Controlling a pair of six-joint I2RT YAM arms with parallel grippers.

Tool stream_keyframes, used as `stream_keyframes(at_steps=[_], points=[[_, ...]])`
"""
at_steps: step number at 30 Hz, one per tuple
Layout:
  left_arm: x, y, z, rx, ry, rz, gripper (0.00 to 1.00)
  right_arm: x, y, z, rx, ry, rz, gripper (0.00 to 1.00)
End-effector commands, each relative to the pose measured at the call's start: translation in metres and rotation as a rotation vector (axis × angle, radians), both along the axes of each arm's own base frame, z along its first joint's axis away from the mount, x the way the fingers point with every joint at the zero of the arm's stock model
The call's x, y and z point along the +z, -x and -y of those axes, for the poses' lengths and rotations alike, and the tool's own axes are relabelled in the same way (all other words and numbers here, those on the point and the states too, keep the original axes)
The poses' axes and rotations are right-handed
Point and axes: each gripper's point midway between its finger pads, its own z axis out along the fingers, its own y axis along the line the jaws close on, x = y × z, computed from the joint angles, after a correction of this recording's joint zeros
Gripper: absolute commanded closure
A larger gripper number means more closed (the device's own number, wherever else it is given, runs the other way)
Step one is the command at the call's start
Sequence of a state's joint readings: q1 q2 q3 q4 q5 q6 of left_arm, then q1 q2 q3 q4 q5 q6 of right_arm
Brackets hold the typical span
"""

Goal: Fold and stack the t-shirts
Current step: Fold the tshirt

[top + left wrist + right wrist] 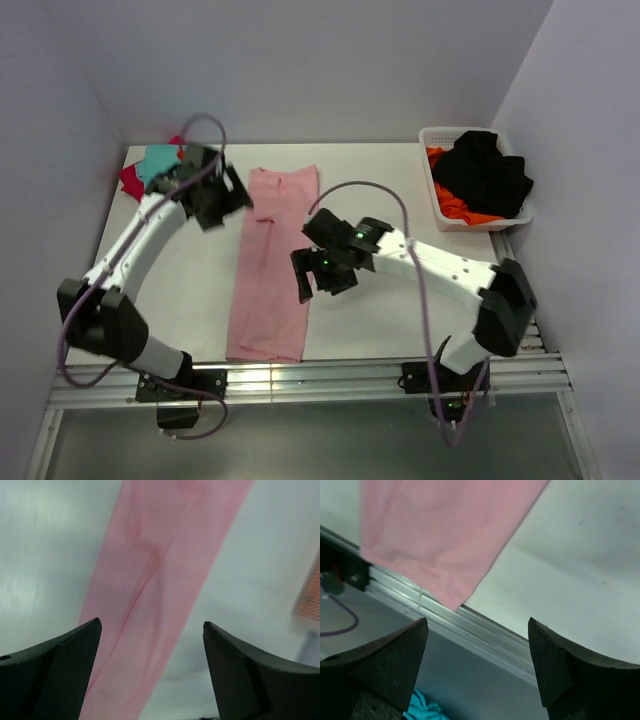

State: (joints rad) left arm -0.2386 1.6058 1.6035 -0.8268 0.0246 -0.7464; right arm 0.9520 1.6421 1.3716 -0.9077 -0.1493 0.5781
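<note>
The light pink t-shirt point(272, 262) lies flat on the white table, folded into a long narrow strip running from the back to the front edge. It also shows in the left wrist view point(155, 595) and in the right wrist view point(440, 530). A teal t-shirt point(158, 158) and a red/magenta one point(131, 180) lie folded and stacked at the back left corner. My left gripper point(222, 200) is open and empty, above the table just left of the strip's far end. My right gripper point(318, 274) is open and empty, by the strip's right edge at mid length.
A white basket point(446, 215) at the back right holds black cloth point(488, 172) and orange cloth point(452, 202). A metal rail point(330, 372) runs along the table's front edge. Teal cloth point(427, 711) shows below the table in the right wrist view.
</note>
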Motion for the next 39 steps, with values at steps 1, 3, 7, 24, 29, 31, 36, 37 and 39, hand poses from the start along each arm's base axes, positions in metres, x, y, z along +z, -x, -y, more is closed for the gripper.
stream_keyframes(at_steps=[1,3,7,24,29,31,36,37,39], points=[[-0.082,0.114,-0.006,0.039,-0.124,-0.261,0.13,0.019,0.005,-0.005,-0.049,-0.215,0.032,0.12],[-0.104,0.172,-0.009,0.060,-0.082,-0.312,0.16,0.017,0.024,0.004,-0.078,-0.289,-0.006,0.12],[-0.131,0.245,-0.023,0.079,-0.026,-0.369,0.23,0.024,0.033,0.012,-0.154,-0.390,0.001,0.12],[-0.159,0.308,-0.021,0.187,0.052,-0.567,0.15,0.036,0.034,0.038,-0.550,-0.547,-0.066,0.16],[-0.195,0.318,-0.023,0.277,0.066,-0.618,0.18,0.048,0.036,0.058,-0.609,-0.531,-0.031,0.16],[-0.201,0.317,-0.021,0.288,0.084,-0.609,0.20,0.046,0.042,0.070,-0.639,-0.526,-0.029,0.17],[-0.211,0.312,-0.020,0.347,0.118,-0.588,0.29,0.041,0.052,0.088,-0.683,-0.538,-0.039,0.18],[-0.213,0.312,-0.021,0.350,0.115,-0.591,0.30,0.035,0.054,0.090,-0.694,-0.531,-0.048,0.18],[-0.224,0.317,-0.021,0.357,0.105,-0.619,0.35,0.032,0.056,0.091,-0.699,-0.535,-0.055,0.18]])
